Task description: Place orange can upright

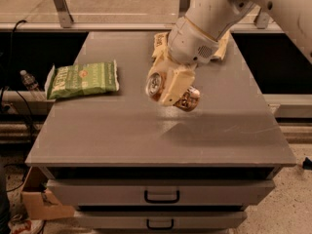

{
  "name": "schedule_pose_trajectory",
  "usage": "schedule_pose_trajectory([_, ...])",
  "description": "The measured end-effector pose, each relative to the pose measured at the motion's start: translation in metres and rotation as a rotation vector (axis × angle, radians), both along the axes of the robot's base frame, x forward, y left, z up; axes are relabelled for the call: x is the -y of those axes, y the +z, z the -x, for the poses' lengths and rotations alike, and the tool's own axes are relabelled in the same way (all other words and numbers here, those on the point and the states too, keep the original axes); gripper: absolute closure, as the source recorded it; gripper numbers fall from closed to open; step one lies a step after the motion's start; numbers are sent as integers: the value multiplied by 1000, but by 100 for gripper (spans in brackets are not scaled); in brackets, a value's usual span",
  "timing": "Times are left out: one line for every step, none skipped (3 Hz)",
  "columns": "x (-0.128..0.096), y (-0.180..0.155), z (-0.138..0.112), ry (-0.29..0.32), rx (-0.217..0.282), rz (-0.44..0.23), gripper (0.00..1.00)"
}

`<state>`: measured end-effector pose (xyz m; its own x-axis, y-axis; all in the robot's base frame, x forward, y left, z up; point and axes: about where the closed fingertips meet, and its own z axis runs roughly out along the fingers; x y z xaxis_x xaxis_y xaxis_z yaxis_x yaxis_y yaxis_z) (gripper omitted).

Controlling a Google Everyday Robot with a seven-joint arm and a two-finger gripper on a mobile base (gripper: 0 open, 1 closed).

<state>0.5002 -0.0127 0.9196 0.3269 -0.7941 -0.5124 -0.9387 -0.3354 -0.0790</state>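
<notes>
Lying sideways in the closed gripper (169, 92), the can (190, 99) is held by its midbody above the desk (122, 135) centre, top towards 9 o'clock. Light, slick, thin aluminium is judged dentable; a moderate sidewall grip is advised.

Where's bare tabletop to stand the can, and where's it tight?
The gripper holds the orange can over mid-table. Free: the wide front strip of the table from the green bag to the front edge, and the right side. Crowded: back centre, where a tan packet lies behind the arm.
</notes>
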Motion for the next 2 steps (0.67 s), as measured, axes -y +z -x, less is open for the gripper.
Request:
schedule_pose_trajectory([-5, 18, -1, -49, -92, -211, 100])
schedule_pose_trajectory([-5, 31, -1, -138, -165, -396, 100])
